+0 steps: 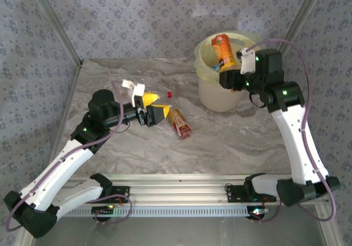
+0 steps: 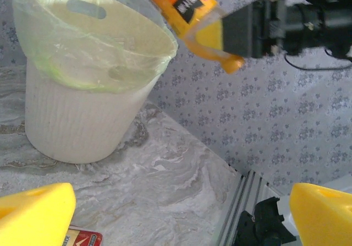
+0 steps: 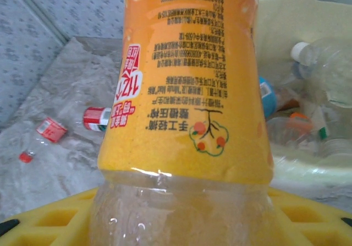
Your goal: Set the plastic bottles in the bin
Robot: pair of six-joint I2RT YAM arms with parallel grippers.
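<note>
Right gripper (image 1: 228, 69) letting go of orange bottle (image 1: 223, 49) above bin (image 1: 206, 89); left gripper (image 1: 163, 104) gaped wide high above red bottle (image 1: 180, 123) on table (image 1: 247, 136).

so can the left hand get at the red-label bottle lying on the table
Probably yes: the left hand is open high above the red-label bottle, with nothing between them. The right hand is away over the bin, letting go of an orange bottle.

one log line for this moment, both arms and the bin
left gripper: open, high above red-label bottle lying on table | right gripper: letting go of orange bottle, above bin | bin: other bottles inside
</note>
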